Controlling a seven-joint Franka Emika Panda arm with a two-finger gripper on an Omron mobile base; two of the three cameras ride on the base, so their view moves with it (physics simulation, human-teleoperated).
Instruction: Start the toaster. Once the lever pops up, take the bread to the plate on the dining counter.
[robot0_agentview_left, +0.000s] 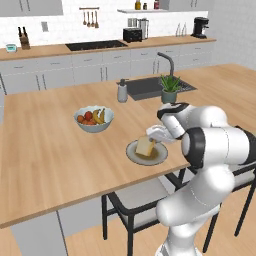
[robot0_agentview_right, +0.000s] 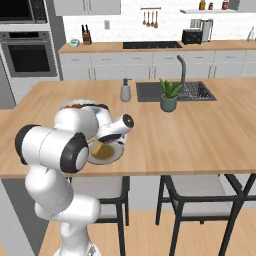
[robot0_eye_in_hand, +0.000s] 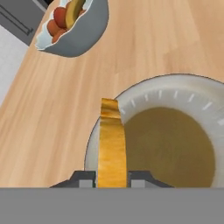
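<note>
Claw (robot0_eye_in_hand: 112, 183) pinches the bread (robot0_eye_in_hand: 111, 144) edge-on, right over the plate (robot0_eye_in_hand: 192, 94); best to lower it gently toward the centre ahead, then release, well clear of the rim.

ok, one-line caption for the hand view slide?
Pincer holds yellowish-tan toast slice edge-on over round grey-beige plate; pale fruit bowl beyond on wood counter.
</note>
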